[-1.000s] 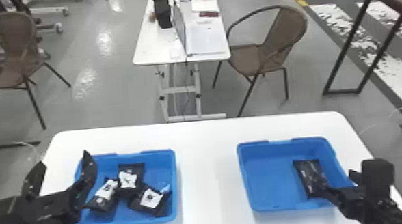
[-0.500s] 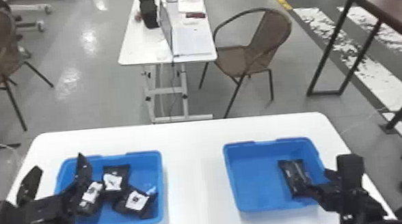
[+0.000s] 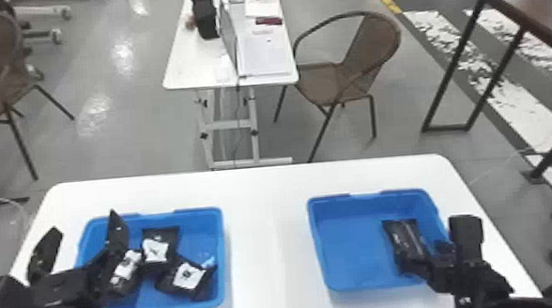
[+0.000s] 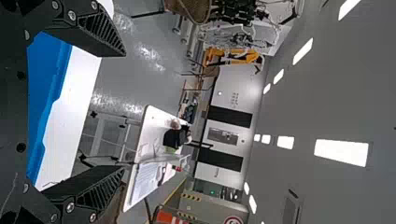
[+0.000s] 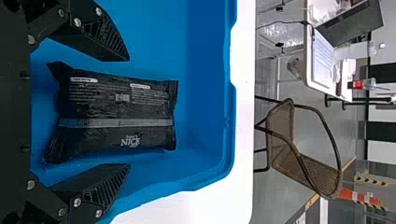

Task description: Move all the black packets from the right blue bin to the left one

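Well, widest first: a glossy grey floor (image 3: 147, 142) runs behind the smooth white table (image 3: 263, 185) with its rounded corners. Beyond it stand a smaller white table (image 3: 188, 68) and a chair (image 3: 335, 83) of woven brown material with curved dark arms.

Now the bins! Both are blue, shallow and round-cornered, set well apart: the left bin (image 3: 176, 214) and the right bin (image 3: 363, 196), each with a moulded rim.

Here's the left gripper (image 3: 82, 223), black and angular, fingers spread wide with nothing between them, one overlapping the left bin in the head view. And the right gripper (image 3: 427, 257) is at the right bin, and it's parted too: the right wrist view has its ribbed, tapering fingers on either side of a black packet (image 5: 112, 107), gaps showing, no grip on it.

That packet lies in the right bin, a plump, wrinkled pillow of shiny film with a flat sealed end and a pale grey band across it. Over in the left bin, three black packets (image 3: 168, 237) sit close together, crumpled and soft-cornered, one partly behind the left gripper. Smallest of all, their white labels (image 3: 155, 250), bearing dark marks.
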